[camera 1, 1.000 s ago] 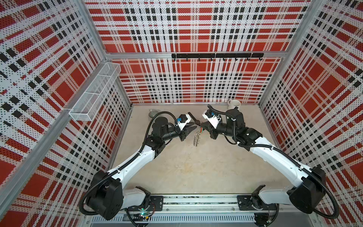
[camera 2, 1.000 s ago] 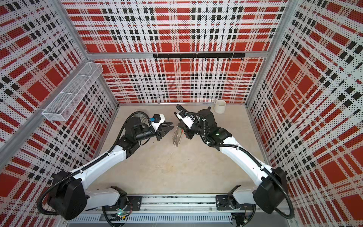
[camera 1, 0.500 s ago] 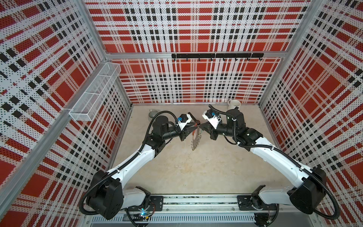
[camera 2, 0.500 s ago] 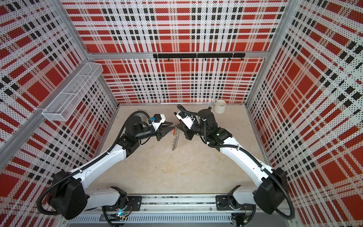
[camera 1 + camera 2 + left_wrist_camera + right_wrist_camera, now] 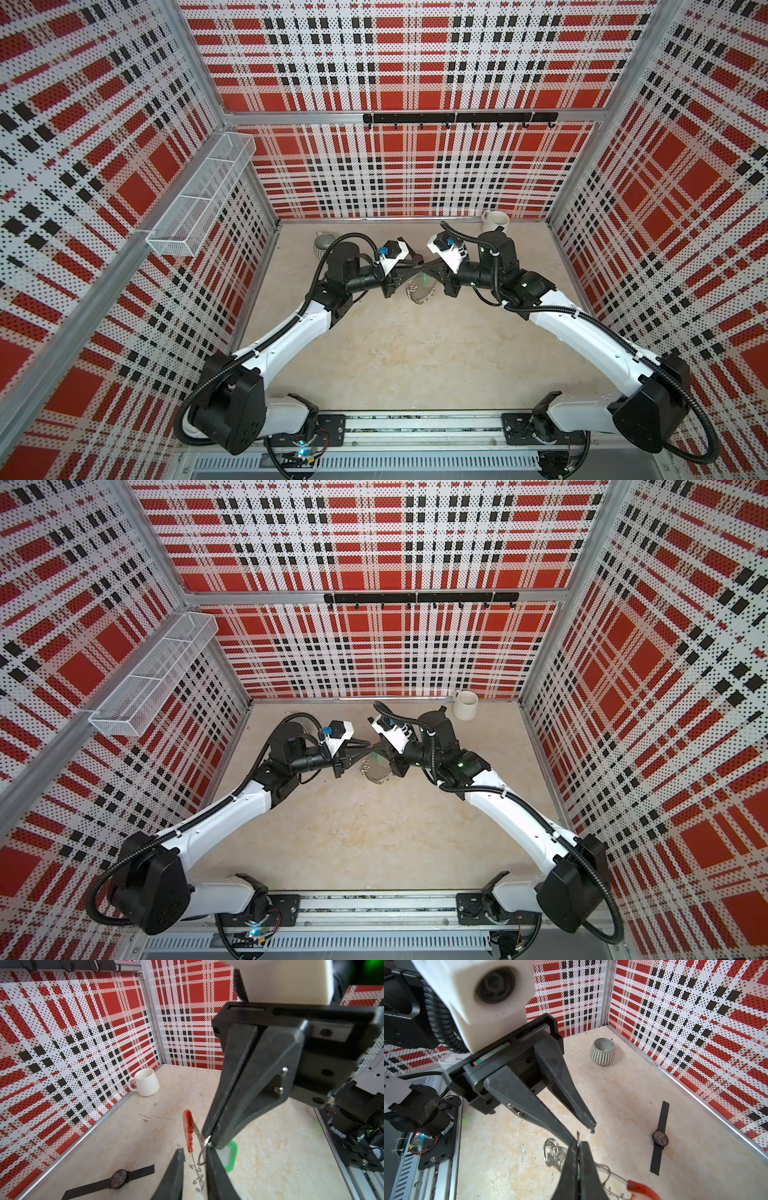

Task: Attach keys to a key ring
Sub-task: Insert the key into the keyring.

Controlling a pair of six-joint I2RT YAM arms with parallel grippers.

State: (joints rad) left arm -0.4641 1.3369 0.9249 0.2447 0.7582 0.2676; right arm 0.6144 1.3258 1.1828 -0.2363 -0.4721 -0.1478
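– Two changes in the last sec. Your L end effector [image 5: 194,1153] has slid in toward the R end effector [image 5: 210,1140], and its jaws have narrowed. It's still released: the gap is plain in both wrist views, nothing pinched.
– And the R side?
– Same as before. It's clenched on the grey edge of the key ring [image 5: 188,1126], holding it up off the counter [image 5: 415,353], mid-cell, btw the two arms.
– Has the ring moved?
– Yes. It hung edge-on in both top views a sec ago. Now it has swung round and you see more of its face. Its fringe of small rings [image 5: 197,1178] dangles below your L jaws.
– Where's the tag?
– The tag [image 5: 227,1157] is in the air too, just beside the R tips, on their far side from your L end effector. Can't tell if its loop is threaded on or only lying against the edge; the R finger hides that spot.
– Meaning?
– Prob. you're lining up a pinch on a small ring or the tag's loop, w/ R as the steady hand. Step's not done. The swing shifted your target, so re-check aim before you close. The watch [image 5: 118,1178] on the counter is no part of this.
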